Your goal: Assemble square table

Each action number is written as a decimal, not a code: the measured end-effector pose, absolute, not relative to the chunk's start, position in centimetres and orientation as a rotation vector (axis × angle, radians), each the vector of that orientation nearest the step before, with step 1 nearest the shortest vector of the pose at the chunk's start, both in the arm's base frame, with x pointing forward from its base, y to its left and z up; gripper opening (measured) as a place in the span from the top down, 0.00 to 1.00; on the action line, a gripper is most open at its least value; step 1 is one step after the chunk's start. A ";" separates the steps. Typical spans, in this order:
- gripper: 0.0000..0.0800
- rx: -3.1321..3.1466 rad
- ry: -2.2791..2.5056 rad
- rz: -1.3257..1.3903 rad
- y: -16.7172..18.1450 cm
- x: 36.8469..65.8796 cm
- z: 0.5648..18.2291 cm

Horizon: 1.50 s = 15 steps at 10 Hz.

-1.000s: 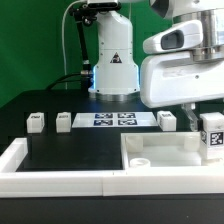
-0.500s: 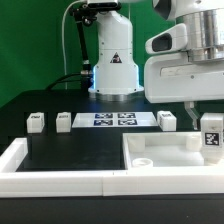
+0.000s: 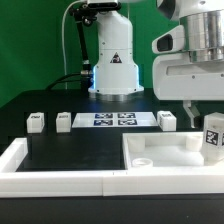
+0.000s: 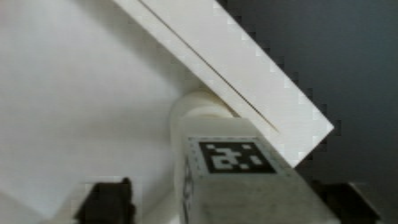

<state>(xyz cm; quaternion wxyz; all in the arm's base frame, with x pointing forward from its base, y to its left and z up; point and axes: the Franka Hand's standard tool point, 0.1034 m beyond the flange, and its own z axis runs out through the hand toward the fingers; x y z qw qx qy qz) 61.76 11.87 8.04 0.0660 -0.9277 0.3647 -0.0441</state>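
The white square tabletop [image 3: 160,158] lies tray-like at the front on the exterior view's right, and its inner face and rim fill the wrist view [image 4: 107,100]. My gripper [image 3: 207,118] is opening around a white tagged leg [image 3: 213,135] that is upright over the tabletop's near corner on the exterior view's right. In the wrist view the leg [image 4: 231,155] stands between my fingers [image 4: 111,200], above a round corner socket beside the rim. Three more legs [image 3: 36,122], [image 3: 64,120], [image 3: 167,119] lie on the black table.
The marker board [image 3: 114,120] lies between the loose legs. The robot base [image 3: 113,60] stands behind it. A long white rim [image 3: 60,178] borders the black surface at the front and on the exterior view's left.
My gripper has shifted a little toward the exterior view's right and opened around the leg. The other parts have not moved.
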 end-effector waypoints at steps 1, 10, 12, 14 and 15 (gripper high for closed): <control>0.32 -2.827 1.028 -0.137 11.8 61.9 8.2; 0.19 -3.059 -0.148 -0.079 12.4 62.9 8.0; 0.19 -3.054 -0.375 -0.050 12.4 62.9 7.8; 0.19 -3.036 -0.571 -0.053 12.3 62.9 7.8; 0.19 -3.010 -0.740 -0.062 12.1 63.0 7.9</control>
